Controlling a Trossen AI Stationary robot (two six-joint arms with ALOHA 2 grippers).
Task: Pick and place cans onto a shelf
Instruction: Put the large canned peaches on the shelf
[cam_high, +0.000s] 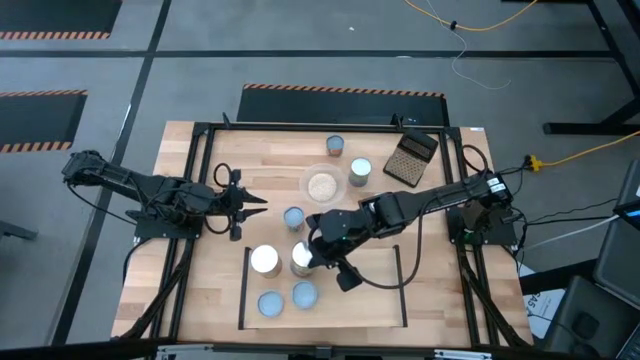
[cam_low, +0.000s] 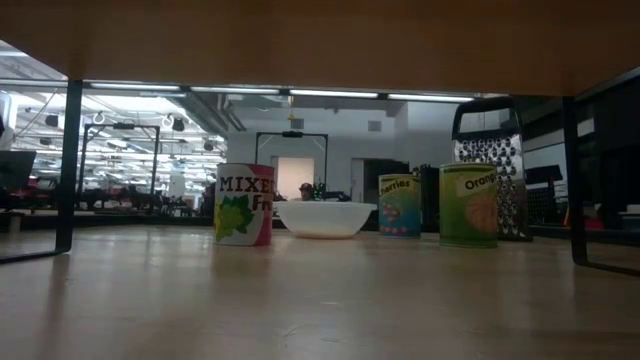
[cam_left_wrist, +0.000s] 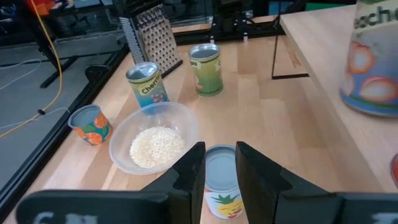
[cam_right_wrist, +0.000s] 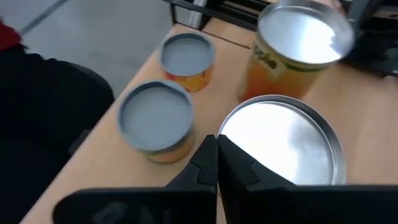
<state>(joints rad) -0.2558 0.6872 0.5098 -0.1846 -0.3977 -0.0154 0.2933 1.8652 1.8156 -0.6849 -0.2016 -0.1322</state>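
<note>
The shelf (cam_high: 385, 300), a light-wood board edged with black bars, stands raised at the table's near side; the low view looks under it (cam_low: 320, 40). Several cans stand on it: a white-topped one (cam_high: 264, 259), a silvery one (cam_right_wrist: 280, 146) and two blue-topped ones (cam_right_wrist: 155, 115) (cam_right_wrist: 188, 55). My right gripper (cam_right_wrist: 217, 149) is shut over the silvery can (cam_high: 299, 260). More cans stand upright on the tabletop: a pineapple-labelled one (cam_left_wrist: 219, 186), a cherries one (cam_left_wrist: 146, 84) and a green one (cam_left_wrist: 206, 68). My left gripper (cam_left_wrist: 221, 165) is open at the table's left, a short way from the pineapple can. My right gripper's shut fingertips (cam_right_wrist: 208, 155) slant down from the table's right over the near rim (cam_right_wrist: 227, 134) of the silvery can's top. Whether they touch it, I cannot tell. The can stands upright on the shelf.
A clear bowl of pale grains (cam_high: 322, 185) sits mid-table, with a metal grater (cam_high: 412, 158) at the far right and a small orange can (cam_left_wrist: 90, 123) at the far side. The shelf's right half (cam_high: 370, 275) is bare wood.
</note>
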